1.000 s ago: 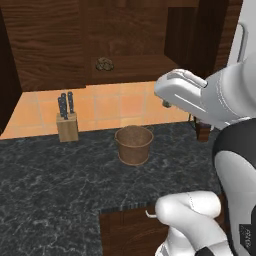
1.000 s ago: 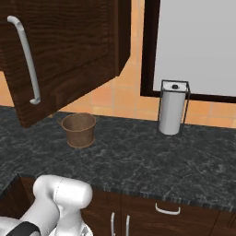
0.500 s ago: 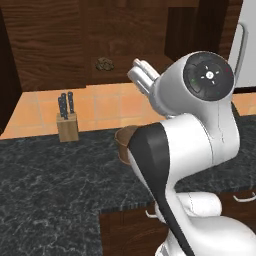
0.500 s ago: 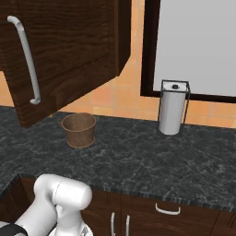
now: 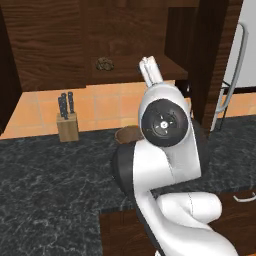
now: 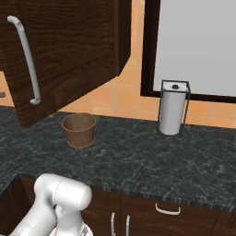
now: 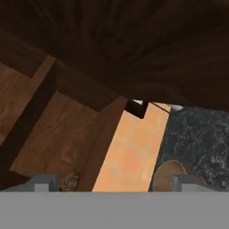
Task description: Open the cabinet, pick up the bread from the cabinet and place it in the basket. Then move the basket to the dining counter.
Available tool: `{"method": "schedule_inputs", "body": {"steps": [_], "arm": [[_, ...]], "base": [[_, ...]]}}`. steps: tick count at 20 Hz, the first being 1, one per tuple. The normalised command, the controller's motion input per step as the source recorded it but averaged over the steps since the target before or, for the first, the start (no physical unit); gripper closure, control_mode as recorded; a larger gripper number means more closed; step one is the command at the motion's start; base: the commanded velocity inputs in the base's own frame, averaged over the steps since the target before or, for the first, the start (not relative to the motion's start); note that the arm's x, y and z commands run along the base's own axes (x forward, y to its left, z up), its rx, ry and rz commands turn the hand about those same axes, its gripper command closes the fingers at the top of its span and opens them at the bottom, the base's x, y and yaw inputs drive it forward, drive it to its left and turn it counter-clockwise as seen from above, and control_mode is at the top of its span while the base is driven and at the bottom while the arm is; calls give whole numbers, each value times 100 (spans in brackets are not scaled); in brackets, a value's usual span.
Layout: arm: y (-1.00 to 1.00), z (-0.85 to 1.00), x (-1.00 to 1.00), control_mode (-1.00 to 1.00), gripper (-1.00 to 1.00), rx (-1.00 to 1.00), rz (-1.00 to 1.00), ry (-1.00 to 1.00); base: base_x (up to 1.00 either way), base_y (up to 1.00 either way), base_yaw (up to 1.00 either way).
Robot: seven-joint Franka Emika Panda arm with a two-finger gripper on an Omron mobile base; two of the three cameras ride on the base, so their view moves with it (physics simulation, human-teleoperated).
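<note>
Since a second ago your arm has swung up in front of the open cabinet (image 5: 60, 45), and the jaws (image 5: 150, 70) now point upward beside the shelf (image 5: 135, 75), spread wide and holding nothing. Look left of the jaws at about their height: the bread (image 5: 104, 63) sits on that shelf, a small lumpy brown lump with no clear long axis. Below the jaws, the basket (image 6: 79, 129) stands upright and empty on the dark marbled bench (image 6: 138, 156), round, brown and slightly tapered. You see the cabinet door (image 6: 60, 50) swung open, its silver bar handle (image 6: 26, 57) vertical.
</note>
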Motion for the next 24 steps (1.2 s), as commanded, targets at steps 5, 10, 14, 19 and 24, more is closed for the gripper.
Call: {"method": "schedule_inputs", "body": {"steps": [5,10,14,19,24], "arm": [[-1,0,34,-100,-100,20,-63,-15],[-24,-11,18,-100,-100,22,-45,-21],[-40,-37,33,-100,-100,18,-32,-29],[-75,-43,44,-100,-100,20,-26,-23],[-100,0,-28,-100,-100,26,-13,-19]], "base": [[0,0,0],[0,0,0],[0,0,0],[0,0,0],[0,0,0]]}}
